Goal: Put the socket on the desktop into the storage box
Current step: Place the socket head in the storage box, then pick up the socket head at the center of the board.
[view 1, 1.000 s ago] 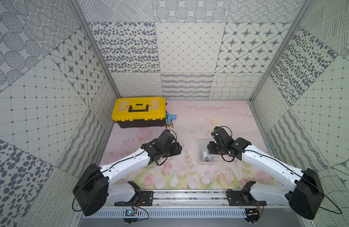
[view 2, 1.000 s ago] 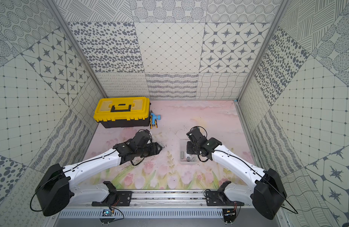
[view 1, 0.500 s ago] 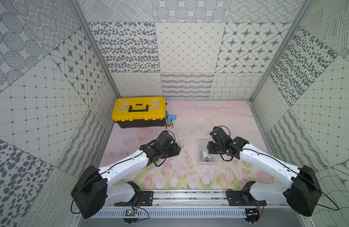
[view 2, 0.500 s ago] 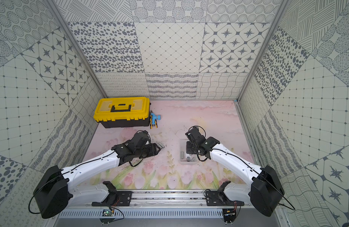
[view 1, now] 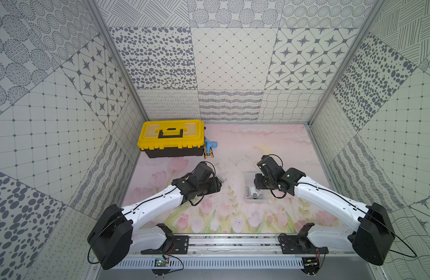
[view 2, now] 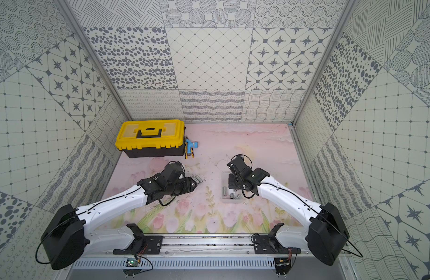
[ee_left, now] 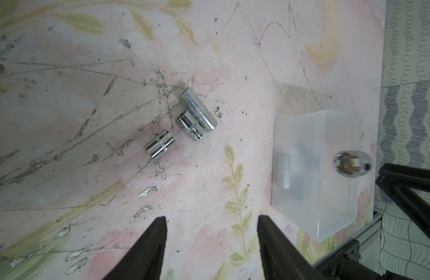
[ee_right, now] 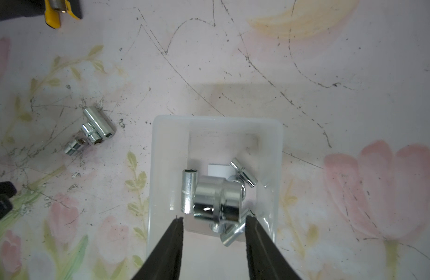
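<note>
Though half-hidden, white label (ee_right: 218,170), storage box (ee_right: 160,169)

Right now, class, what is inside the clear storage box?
Inside the storage box: a white label on the bottom, a slim socket, a short socket, and others partly covered by a large socket above them. How many sit beneath it cannot be seen.

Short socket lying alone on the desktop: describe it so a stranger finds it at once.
From the yellow toolbox, come toward the robot across the pink desktop to three chrome sockets near the clear storage box. The short socket is the stubby one lying apart; the other two touch.
</note>
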Controlling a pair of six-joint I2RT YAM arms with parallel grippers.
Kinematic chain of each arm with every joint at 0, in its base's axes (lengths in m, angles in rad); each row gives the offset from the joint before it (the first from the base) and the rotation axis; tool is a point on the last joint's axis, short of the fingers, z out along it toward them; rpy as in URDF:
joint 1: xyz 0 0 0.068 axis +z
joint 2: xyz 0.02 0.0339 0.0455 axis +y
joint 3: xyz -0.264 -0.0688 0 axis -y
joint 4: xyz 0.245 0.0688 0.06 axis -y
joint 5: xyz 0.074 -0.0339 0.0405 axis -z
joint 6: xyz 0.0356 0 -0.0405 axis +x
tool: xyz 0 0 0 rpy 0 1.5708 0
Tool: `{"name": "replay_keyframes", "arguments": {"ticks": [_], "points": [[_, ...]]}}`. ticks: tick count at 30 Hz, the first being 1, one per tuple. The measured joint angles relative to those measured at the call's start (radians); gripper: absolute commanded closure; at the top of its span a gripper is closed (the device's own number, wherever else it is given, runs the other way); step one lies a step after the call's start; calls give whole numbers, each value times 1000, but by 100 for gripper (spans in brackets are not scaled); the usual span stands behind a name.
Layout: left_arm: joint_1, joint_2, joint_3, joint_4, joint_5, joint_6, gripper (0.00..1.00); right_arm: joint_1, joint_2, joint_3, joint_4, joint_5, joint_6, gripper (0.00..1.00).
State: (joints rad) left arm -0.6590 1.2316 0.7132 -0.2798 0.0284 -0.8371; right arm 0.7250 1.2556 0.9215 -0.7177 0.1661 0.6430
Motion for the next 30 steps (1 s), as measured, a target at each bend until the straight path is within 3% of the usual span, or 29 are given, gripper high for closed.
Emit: {"name": "replay_keyframes", "arguments": {"ticks": [8, 17, 23, 30], "points": [[2, 8, -1, -1, -5, 0, 35, 133, -25, 64, -33, 86, 12, 47], [3, 25, 34, -35, -49, 1, 35, 381, -150, 23, 28, 156, 52, 72], [5, 64, 47, -53, -72, 3, 37, 418, -186, -80, 118, 125, 75, 80], [15, 150, 53, -50, -90, 3, 47, 426, -135, -93, 160, 99, 87, 83]]}}
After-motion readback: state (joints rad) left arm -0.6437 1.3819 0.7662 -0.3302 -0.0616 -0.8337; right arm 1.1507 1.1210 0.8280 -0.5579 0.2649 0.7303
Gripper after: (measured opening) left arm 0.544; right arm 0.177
